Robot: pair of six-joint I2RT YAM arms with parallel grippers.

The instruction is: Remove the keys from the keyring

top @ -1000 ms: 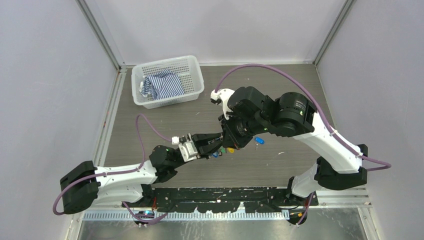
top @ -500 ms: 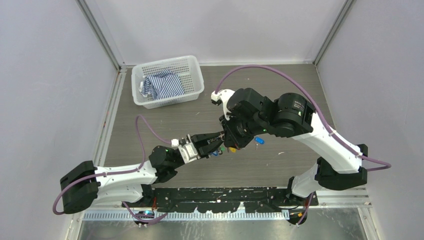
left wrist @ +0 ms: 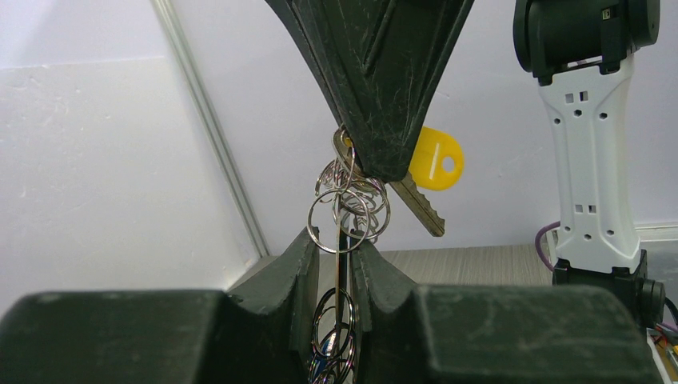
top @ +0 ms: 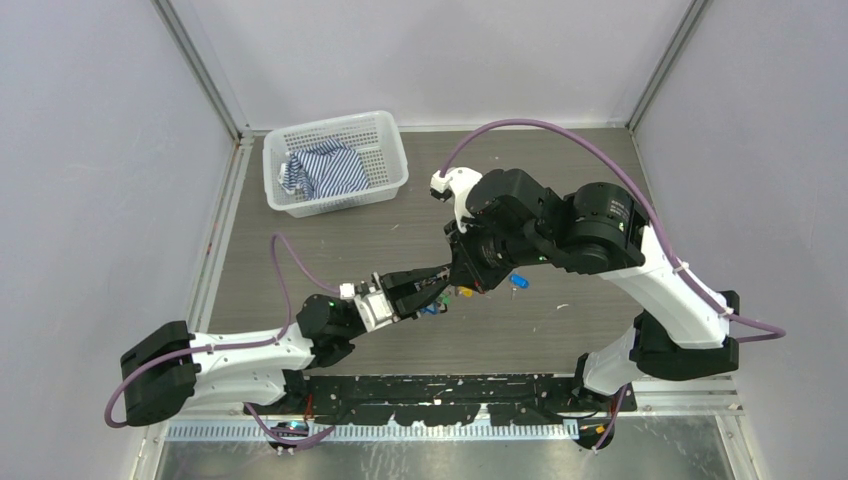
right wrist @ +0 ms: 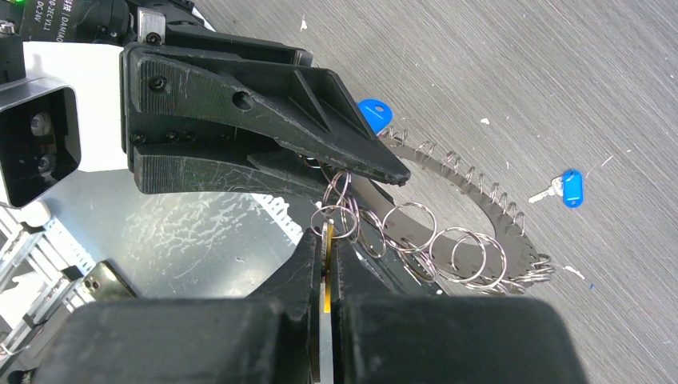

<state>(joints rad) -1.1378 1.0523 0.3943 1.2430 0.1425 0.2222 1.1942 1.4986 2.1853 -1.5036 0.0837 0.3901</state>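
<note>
Plastic, matte black and crosshatched with scratches, forms the wedge-shaped fingers of both arms. They meet nose to nose above the middle of the surface [right wrist: 520, 80], a grey-brown board with a brushed, streaky grain and a few white flecks.

The left end effector [left wrist: 336, 250] is clamped on the keyring [right wrist: 472, 196], a flat, thin band of dull grey metal curving in a wide arc, held in the air. A fringe of small coiled loops runs along its outer edge, and larger shiny split rings [left wrist: 364, 194] of round wire hang overlapping at its inner side.

The right end effector [right wrist: 328, 238] is pressed together on the yellow-tagged key [left wrist: 436, 160]. It has a rounded, glossy yellow head with a small hole and a silvery notched blade slanting down, close against the cluster of rings. A blue tag [right wrist: 374, 114] peeks out behind the left fingers.

One blue-tagged key [right wrist: 569, 187] lies alone on the surface, apart from the keyring. At the far left corner sits a white mesh basket [top: 345, 200] holding a crumpled blue-striped cloth [top: 325, 170].
</note>
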